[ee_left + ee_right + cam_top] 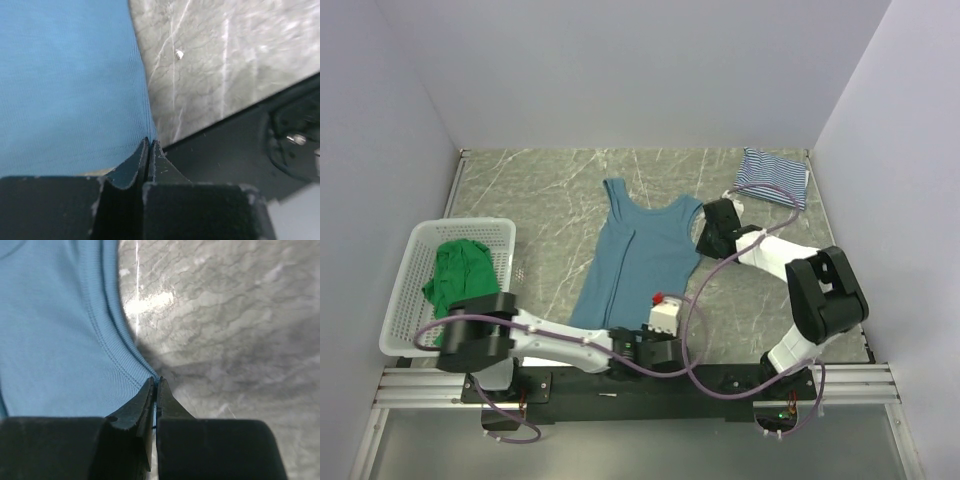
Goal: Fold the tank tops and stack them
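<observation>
The teal tank top lies mid-table with its left side folded in. It's thin ribbed knit, so light and floppy, and it'll sag and drag. Best grabbed at the edges and corners. The left gripper is clamped on the near hem's right corner, and the right gripper looks pinched on the right armhole seam by the strap. In both, the fabric sits right at the fingertips.

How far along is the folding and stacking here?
Done: the striped top lies folded at the far right corner. In hand: the teal top has its left side folded in, left tool and right tool shut on its right edge. Left: the green top sits crumpled in the basket; nothing is stacked yet.
</observation>
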Robot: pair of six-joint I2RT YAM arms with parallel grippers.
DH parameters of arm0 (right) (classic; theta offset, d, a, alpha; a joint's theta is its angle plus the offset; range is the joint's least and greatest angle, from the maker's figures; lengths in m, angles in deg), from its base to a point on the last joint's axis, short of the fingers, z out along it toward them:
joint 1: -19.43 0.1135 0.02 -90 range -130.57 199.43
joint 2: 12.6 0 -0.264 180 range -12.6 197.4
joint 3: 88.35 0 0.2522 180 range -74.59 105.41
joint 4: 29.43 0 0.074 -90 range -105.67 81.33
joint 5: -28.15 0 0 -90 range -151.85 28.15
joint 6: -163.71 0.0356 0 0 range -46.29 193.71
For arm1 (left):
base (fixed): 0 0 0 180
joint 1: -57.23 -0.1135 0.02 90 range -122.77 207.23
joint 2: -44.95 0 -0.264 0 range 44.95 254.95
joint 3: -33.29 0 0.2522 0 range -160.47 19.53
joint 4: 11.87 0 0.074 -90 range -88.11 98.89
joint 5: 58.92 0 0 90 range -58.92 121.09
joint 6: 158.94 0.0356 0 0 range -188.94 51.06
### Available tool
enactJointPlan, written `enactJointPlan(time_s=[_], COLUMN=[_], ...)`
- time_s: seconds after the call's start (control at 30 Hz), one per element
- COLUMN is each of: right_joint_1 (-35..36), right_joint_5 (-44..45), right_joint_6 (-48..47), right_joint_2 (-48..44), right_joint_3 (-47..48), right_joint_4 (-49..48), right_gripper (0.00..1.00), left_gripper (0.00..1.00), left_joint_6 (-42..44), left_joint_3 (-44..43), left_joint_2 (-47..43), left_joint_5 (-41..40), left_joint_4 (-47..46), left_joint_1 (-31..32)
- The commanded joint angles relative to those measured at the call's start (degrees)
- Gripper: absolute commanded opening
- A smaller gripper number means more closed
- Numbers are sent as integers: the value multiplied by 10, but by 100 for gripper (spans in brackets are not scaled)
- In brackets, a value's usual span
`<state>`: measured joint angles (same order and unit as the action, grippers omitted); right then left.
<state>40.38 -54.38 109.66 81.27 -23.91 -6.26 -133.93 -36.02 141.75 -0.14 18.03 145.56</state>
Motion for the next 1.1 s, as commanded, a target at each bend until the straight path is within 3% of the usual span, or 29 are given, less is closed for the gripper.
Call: enactJointPlan(time_s=[0.0, 0.3, 0.57, 0.83, 1.07], right_joint_1=[-2, 31, 80, 138, 161], right_joint_5=[33, 26, 41, 77, 91], right_joint_6=[-16, -11, 4, 4, 3], right_joint_2=[-49, -13, 98, 234, 288], right_joint_3=[0, 78, 237, 409, 466], right_joint_4=[20, 49, 106, 181, 205], right_gripper=[0, 0, 0, 0, 0], left_gripper=[1, 1, 1, 1, 1], left_joint_6=[-28, -200, -364, -417, -421], left_joint_3=[46, 146, 235, 289, 307], left_joint_2=[-91, -211, -295, -356, -373], left_joint_5=[-2, -74, -91, -86, -77], left_joint_4=[-81, 12, 126, 162, 166], left_joint_1=[3, -1, -5, -5, -5])
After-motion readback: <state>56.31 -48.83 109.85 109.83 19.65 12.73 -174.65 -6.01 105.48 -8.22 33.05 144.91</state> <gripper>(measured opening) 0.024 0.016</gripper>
